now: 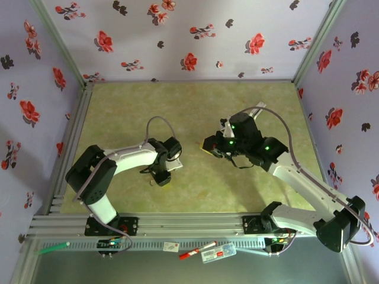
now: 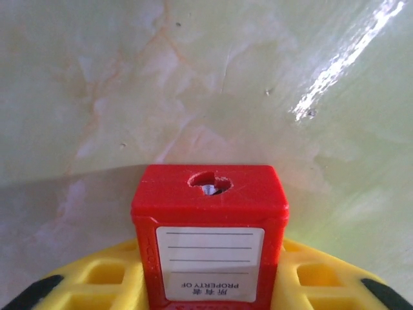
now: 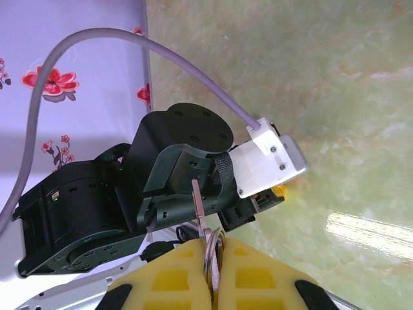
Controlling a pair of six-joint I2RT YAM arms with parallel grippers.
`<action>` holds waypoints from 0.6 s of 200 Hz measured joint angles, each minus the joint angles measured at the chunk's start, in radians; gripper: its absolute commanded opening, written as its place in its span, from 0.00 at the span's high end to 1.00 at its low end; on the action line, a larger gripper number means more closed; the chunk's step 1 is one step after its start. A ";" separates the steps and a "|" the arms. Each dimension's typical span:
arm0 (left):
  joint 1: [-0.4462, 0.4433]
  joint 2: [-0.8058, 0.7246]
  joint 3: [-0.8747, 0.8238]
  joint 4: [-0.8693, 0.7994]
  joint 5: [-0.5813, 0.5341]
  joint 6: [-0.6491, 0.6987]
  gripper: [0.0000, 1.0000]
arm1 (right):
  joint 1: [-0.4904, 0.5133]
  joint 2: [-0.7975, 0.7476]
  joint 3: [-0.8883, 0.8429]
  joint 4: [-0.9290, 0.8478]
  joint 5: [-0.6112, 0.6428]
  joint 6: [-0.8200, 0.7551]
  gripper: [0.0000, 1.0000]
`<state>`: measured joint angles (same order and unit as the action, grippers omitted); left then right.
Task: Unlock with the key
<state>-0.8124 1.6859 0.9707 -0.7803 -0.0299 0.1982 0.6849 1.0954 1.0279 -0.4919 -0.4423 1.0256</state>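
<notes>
The unlocking itself is not yet done, but both halves look ready. The left gripper [image 1: 163, 176] is grasping a red plastic padlock body with a white label [image 2: 210, 213]. Its yellow fingers [image 2: 103, 274] press on either side, and the round keyhole [image 2: 210, 183] faces forward, away from the wrist, with nothing in it. The right gripper [image 3: 213, 244] is clenched on the thin silver metal key [image 3: 197, 201], which sticks out straight ahead of the fingertips. Its silver split ring [image 3: 208, 255] is pinched between the yellow pads.

What is left, by my reading, is to bring the key tip to the keyhole, push it in, and turn.

Ahead of the right gripper stands the left arm's black wrist housing [image 3: 184, 148], with its white camera block [image 3: 271, 158] and grey cable [image 3: 97, 39]. (This bulk sits between key and lock, so the approach angle likely needs care.) The padlock hardly shows from there. Below both grippers lies the pale green marbled surface [image 2: 193, 77], which is bare ahead of the keyhole.
</notes>
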 measured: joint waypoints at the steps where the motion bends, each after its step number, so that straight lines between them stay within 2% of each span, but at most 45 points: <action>1: 0.000 0.000 0.000 0.000 0.000 -0.001 0.73 | 0.000 -0.001 0.000 0.000 0.000 0.000 1.00; 25: 0.000 -0.006 -0.003 0.003 0.001 -0.001 0.80 | -0.010 -0.027 0.000 -0.005 0.001 -0.001 1.00; 51: 0.001 -0.082 -0.045 0.030 0.023 0.001 0.81 | -0.056 -0.071 0.000 -0.050 -0.007 -0.005 1.00; 84: -0.001 -0.399 -0.089 0.061 0.042 0.043 0.81 | -0.123 -0.140 -0.019 -0.089 -0.061 -0.005 1.00; 101: -0.024 -0.581 -0.087 0.090 0.068 0.120 0.82 | -0.128 -0.159 -0.036 -0.090 -0.126 -0.005 1.00; 120: -0.080 -0.702 -0.079 0.090 0.097 0.222 0.84 | -0.103 -0.151 -0.042 -0.099 -0.188 -0.018 1.00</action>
<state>-0.8928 0.9836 0.8913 -0.6907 0.0673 0.4198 0.5819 0.9440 0.9863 -0.5907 -0.6304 1.0077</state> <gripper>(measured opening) 0.376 0.065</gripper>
